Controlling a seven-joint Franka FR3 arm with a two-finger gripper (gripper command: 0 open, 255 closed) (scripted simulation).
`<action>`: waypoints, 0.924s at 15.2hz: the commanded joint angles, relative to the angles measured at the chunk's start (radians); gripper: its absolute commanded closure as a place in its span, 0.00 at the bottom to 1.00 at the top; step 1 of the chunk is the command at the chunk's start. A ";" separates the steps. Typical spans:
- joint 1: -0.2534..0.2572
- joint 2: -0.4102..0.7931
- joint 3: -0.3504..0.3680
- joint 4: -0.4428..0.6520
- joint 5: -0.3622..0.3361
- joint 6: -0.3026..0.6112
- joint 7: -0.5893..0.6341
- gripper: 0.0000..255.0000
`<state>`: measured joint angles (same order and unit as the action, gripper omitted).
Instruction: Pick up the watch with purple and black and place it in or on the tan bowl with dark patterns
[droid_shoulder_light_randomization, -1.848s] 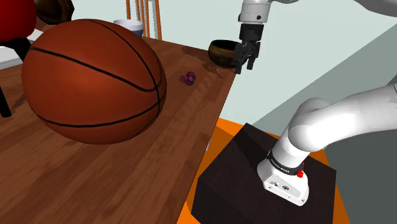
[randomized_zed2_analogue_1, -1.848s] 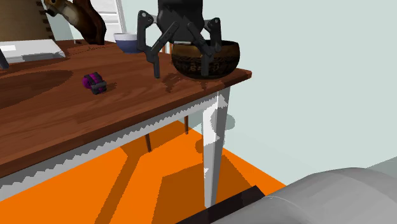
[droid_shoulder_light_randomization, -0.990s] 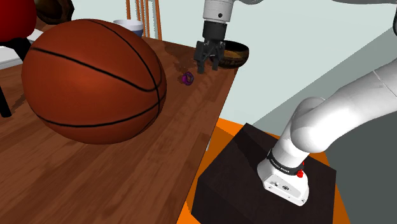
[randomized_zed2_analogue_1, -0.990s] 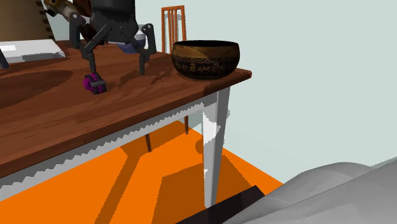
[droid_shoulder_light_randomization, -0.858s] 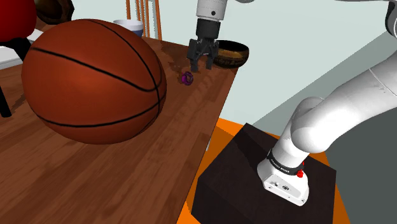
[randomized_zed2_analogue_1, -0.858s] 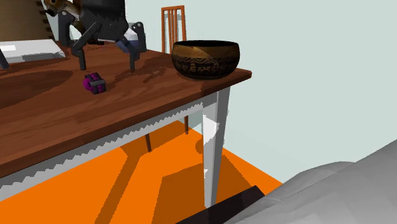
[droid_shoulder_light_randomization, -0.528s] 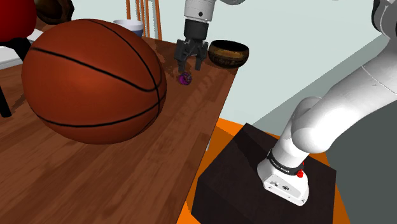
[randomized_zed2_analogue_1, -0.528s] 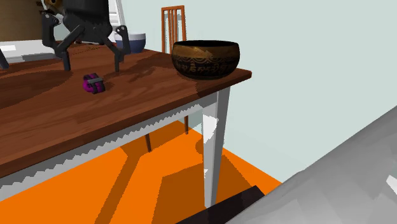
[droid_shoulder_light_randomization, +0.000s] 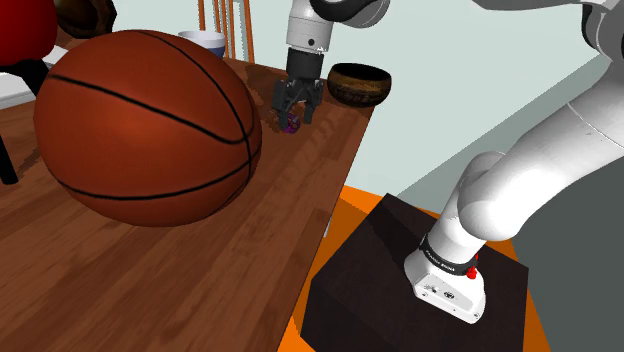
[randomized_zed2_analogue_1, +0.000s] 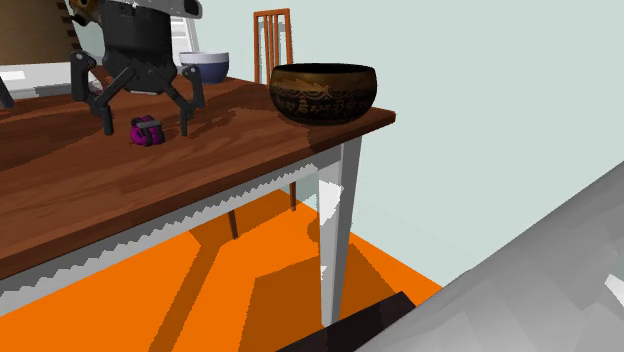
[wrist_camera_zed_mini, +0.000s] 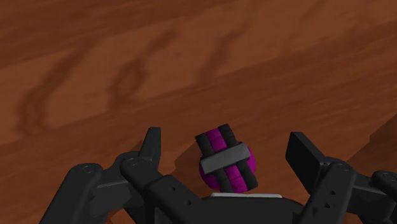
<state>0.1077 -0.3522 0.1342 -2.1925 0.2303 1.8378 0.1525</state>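
Gripper (randomized_zed2_analogue_1: 145, 125) came over from bowl (randomized_zed2_analogue_1: 322, 92), dropped around watch (wrist_camera_zed_mini: 226, 162). Jaws wide open, straddling it, nothing held. Watch on table (randomized_zed2_analogue_1: 250, 150) (bowl well apart, at corner). Ready to close.

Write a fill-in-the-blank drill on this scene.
The gripper is ____, not shut.
The watch lies ____ its fingers, untouched.
The bowl stands at the table's ____.
Missing: open; between; corner.
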 joint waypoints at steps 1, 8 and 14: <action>0.000 0.000 0.001 -0.002 0.000 0.003 0.000 0.00; 0.000 0.000 0.001 -0.002 0.000 0.003 0.000 1.00; 0.000 0.000 0.001 -0.002 0.000 0.003 0.000 1.00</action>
<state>0.1077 -0.3523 0.1345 -2.1939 0.2303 1.8404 0.1530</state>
